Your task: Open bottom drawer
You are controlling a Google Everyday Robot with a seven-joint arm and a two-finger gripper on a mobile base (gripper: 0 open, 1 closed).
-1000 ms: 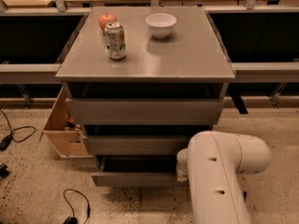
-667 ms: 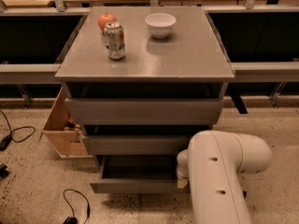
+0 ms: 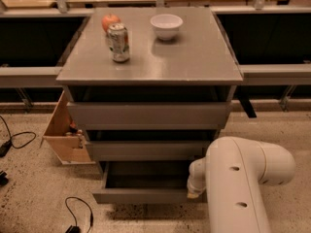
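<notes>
Bottom drawer (image 3: 141, 195) stands pulled out at the foot of the cabinet (image 3: 194, 62), grey tray bare to my view; its short front panel sits just above the floor. Gripper (image 3: 194, 191) is at the drawer's right front corner, mostly hidden behind my white arm (image 3: 238, 188); I cannot tell whether it is clenched or released. On the cabinet top: can (image 3: 118, 42) at left, apple (image 3: 111, 20) just behind it, white bowl (image 3: 166, 26) to their right. Wooden box (image 3: 60, 135) tilts beside the cabinet's left side; cable (image 3: 80, 212) lies on the floor.
</notes>
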